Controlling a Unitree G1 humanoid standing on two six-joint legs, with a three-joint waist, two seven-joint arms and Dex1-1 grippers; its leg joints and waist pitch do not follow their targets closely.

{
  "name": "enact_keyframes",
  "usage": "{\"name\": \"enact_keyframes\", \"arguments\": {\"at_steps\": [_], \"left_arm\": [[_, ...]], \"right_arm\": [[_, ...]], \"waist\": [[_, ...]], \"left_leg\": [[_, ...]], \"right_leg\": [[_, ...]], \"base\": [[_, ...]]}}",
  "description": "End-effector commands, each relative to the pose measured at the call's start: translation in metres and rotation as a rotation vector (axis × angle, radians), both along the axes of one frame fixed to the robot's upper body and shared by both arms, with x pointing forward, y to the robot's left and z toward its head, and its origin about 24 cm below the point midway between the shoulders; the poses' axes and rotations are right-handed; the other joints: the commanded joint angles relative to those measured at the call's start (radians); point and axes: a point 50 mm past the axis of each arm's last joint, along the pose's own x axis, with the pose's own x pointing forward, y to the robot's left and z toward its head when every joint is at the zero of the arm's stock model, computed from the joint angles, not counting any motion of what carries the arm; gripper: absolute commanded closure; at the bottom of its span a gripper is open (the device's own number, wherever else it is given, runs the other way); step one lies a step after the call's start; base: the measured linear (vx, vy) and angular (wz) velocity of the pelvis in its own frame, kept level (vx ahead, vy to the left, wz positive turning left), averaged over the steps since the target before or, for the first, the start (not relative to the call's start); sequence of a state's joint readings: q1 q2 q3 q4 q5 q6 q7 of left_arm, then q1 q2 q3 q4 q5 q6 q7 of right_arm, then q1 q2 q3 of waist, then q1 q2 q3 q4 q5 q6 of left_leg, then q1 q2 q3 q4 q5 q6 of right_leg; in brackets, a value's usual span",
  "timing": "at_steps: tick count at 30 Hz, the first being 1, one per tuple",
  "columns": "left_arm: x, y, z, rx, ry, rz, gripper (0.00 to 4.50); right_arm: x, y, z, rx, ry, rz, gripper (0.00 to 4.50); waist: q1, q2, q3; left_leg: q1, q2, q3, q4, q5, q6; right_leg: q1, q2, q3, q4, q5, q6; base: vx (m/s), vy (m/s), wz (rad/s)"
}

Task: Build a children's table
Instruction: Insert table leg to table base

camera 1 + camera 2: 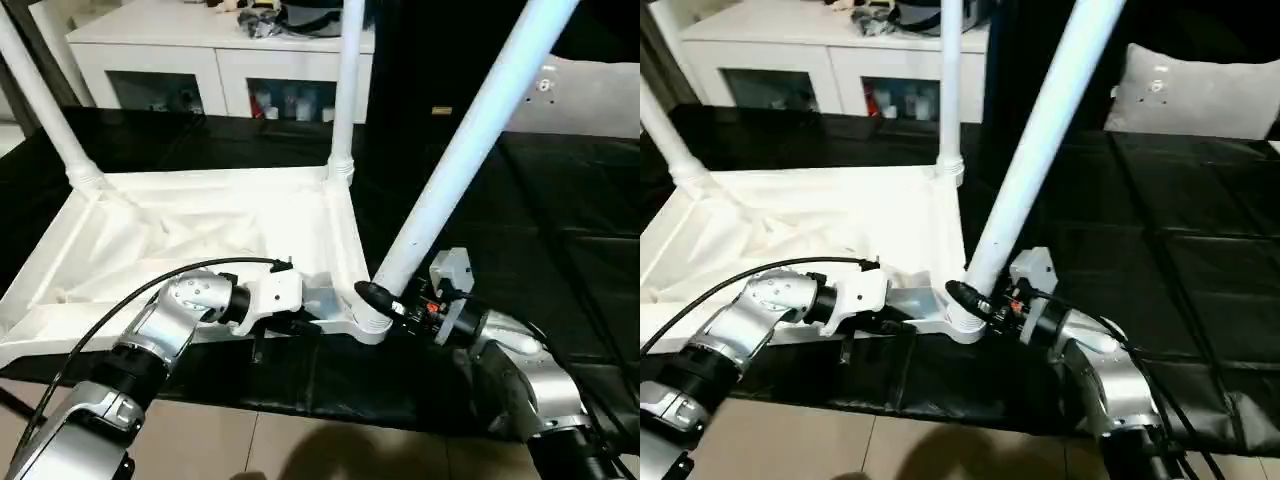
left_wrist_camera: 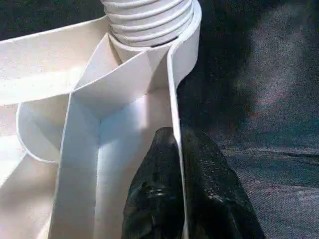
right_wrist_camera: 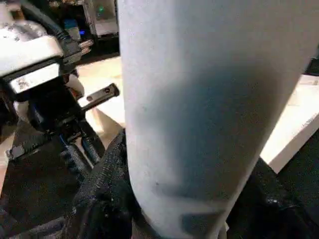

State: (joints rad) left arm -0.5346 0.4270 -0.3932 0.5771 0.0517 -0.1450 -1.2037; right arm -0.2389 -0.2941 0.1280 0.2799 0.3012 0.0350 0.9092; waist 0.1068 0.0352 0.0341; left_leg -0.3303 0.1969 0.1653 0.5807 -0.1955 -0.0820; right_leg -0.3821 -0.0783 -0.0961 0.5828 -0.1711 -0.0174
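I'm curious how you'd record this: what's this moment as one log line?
step: fitting leg into corner socket | left gripper: shut on tabletop rim | right gripper: around leg base | legs upright: two others

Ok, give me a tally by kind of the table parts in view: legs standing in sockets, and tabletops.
Legs standing in sockets: 3, the near leg, the far middle leg, the far left leg
Tabletops: 1, upside-down top
Total: 4

text: none legible | labels: none legible | brands: none | numbers: none | signs: none
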Motion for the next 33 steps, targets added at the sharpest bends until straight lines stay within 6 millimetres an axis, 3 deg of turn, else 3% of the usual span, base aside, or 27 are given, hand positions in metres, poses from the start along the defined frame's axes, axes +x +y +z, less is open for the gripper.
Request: {"name": "enact_keyframes", "arguments": {"at_steps": [1,6,13,24,29,30,32,33], "left_arm": [[-0.006,-0.005,-0.003,0.027,0.012,-0.068,4.5],[-0.006,-0.006,-0.002,0.043,0.009,-0.107,4.5],[0.0,-0.008,0.004,0.05,-0.008,-0.112,4.5],[0.014,-0.011,0.012,0.041,-0.055,-0.111,4.5],[0.025,-0.01,0.019,0.03,-0.075,-0.068,4.5],[0.025,-0.009,0.019,0.02,-0.069,-0.064,4.5],[0.024,-0.007,0.019,0.008,-0.057,-0.057,4.5],[0.024,-0.007,0.019,0.002,-0.05,-0.053,4.5]], "right_arm": [[-0.01,-0.014,-0.038,-0.195,0.161,-0.015,2.6],[-0.007,-0.009,-0.041,-0.242,0.18,0.039,2.6],[-0.004,0.001,-0.039,-0.273,0.197,0.102,2.6],[-0.004,0.002,-0.038,-0.272,0.2,0.101,2.6],[-0.003,0.004,-0.035,-0.255,0.201,0.085,2.6],[0.0,0.005,-0.035,-0.252,0.199,0.059,2.6],[0.002,0.006,-0.035,-0.257,0.198,0.031,2.6],[0.003,0.006,-0.036,-0.261,0.197,0.017,2.6]], "waist": [[-0.01,0.003,-0.035],[-0.024,0.007,-0.034],[-0.024,-0.001,-0.035],[-0.026,0.001,-0.03],[-0.028,-0.001,-0.024],[-0.029,0.0,-0.024],[-0.033,0.007,-0.028],[-0.035,0.007,-0.028]], "left_leg": [[0.001,0.029,-0.017,-0.084,-0.399,0.011],[0.004,0.03,-0.02,-0.087,-0.431,0.009],[0.004,0.029,-0.018,-0.087,-0.426,0.014],[0.013,0.025,-0.019,-0.085,-0.459,0.012],[0.021,0.016,-0.023,-0.077,-0.485,0.012],[0.022,0.016,-0.026,-0.077,-0.491,0.012],[0.011,0.025,-0.035,-0.089,-0.49,0.011],[0.009,0.028,-0.036,-0.092,-0.498,0.011]], "right_leg": [[0.024,-0.075,0.042,-0.108,-0.593,-0.067],[0.022,-0.074,0.042,-0.109,-0.584,-0.077],[0.021,-0.075,0.045,-0.109,-0.586,-0.08],[0.013,-0.072,0.039,-0.122,-0.644,-0.053],[0.004,-0.073,0.023,-0.143,-0.749,-0.005],[0.005,-0.075,0.018,-0.146,-0.757,0.002],[0.02,-0.079,0.013,-0.141,-0.701,-0.01],[0.021,-0.079,0.012,-0.141,-0.684,-0.015]], "base": [[0.0,0.0,0.0],[0.0,0.0,0.0],[0.0,0.0,0.0],[0.0,0.0,0.0],[0.0,0.0,0.0],[0.0,0.0,0.0],[0.0,0.0,0.0],[0.0,0.0,0.0]]}}
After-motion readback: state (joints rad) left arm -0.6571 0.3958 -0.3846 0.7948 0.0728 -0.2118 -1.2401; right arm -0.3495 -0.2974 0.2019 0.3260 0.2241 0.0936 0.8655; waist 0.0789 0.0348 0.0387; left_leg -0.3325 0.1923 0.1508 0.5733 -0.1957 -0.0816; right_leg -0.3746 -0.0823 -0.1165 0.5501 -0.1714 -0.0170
